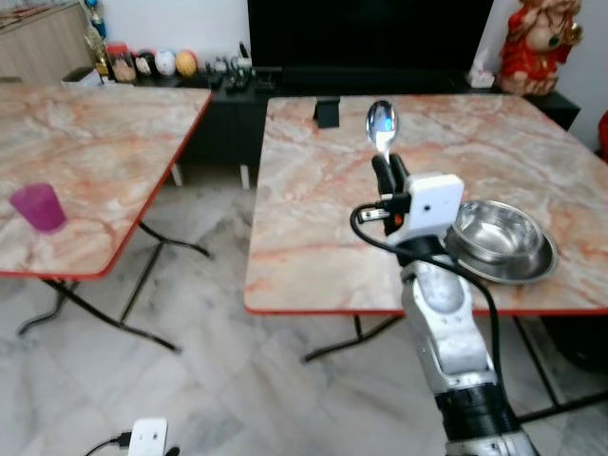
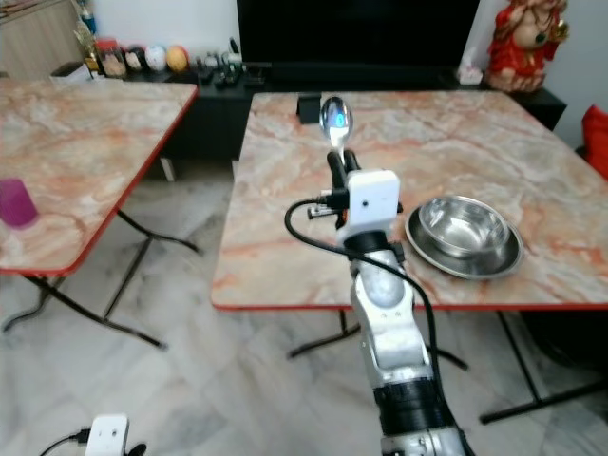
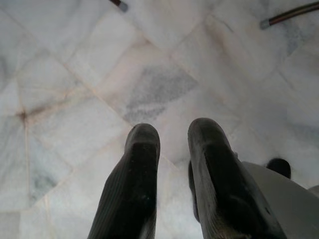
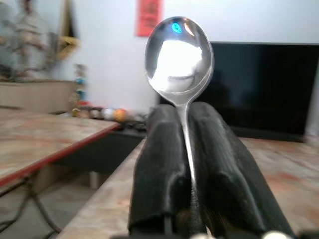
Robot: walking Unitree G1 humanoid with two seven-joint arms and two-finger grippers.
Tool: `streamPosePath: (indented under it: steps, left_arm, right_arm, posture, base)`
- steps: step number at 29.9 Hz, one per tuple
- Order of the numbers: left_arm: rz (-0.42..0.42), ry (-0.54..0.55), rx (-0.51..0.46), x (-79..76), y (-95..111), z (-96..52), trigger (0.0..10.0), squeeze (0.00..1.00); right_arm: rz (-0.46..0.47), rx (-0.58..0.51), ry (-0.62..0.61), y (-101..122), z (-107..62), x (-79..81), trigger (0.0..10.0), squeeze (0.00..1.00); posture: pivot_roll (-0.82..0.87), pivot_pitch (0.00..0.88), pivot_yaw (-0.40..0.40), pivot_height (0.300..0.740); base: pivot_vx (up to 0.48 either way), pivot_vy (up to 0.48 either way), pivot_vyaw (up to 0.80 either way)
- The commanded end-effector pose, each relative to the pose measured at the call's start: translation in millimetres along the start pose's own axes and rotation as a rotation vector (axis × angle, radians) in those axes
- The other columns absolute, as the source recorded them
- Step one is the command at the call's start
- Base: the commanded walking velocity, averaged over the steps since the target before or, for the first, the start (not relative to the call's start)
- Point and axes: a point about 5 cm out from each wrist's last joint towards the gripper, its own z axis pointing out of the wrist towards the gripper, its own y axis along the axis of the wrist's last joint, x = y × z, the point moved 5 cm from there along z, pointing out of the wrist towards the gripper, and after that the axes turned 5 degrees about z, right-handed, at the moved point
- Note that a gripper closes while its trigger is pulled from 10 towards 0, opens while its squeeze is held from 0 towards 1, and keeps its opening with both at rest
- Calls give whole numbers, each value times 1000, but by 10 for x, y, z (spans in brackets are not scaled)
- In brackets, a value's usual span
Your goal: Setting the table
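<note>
Low over the marble floor (image 3: pixel 75 74), the left gripper (image 3: pixel 172 144) is seen hanging idle with its fingers apart. Further right, the spoon (image 1: pixel 382 125) is clamped upright in the right gripper (image 1: pixel 389 171), handle pinched, bowl uppermost, above the near table (image 1: pixel 313 256). Right of it, seemingly empty, a steel bowl (image 1: pixel 494 231) is nested in a steel plate (image 1: pixel 532 271).

Head cams look down; both share table (image 1: pixel 313 247).

glossy metal spoon (image 4: pixel 178 59), shiny steel bowl (image 1: pixel 495 230), polished marble-look table (image 1: pixel 313 218), matt ribbed black pincer (image 4: pixel 185 117)
</note>
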Motion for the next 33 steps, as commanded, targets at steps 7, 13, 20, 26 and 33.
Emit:
streamPosePath:
  steps: [7,13,20,26,33]
  left_arm:
    - [-6,5,20,23,-37,-4,10000,0]
    - [-5,7,35,41,-74,-13,10000,0]
    - [-3,8,49,67,-117,-26,10000,0]
    - [0,8,57,87,-142,-34,10000,0]
    - [-10,2,61,72,-142,-31,10000,0]
  right_arm:
    - [-13,-5,-17,23,9,-76,10000,0]
    - [-14,-7,-22,28,12,-82,10000,0]
    - [-14,-9,-27,34,13,-90,10000,0]
    - [-15,-8,-32,29,10,-98,10000,0]
    - [-14,-7,-38,23,10,-102,10000,0]
  posture:
    - [-54,0,2,707]
    - [-60,0,7,707]
    - [-65,0,12,707]
    - [-64,0,13,707]
    - [-63,0,15,707]
  base:
    - [0,-266,0]
    - [0,-266,0]
    - [0,-266,0]
    - [0,-265,0]
    - [0,-106,0]
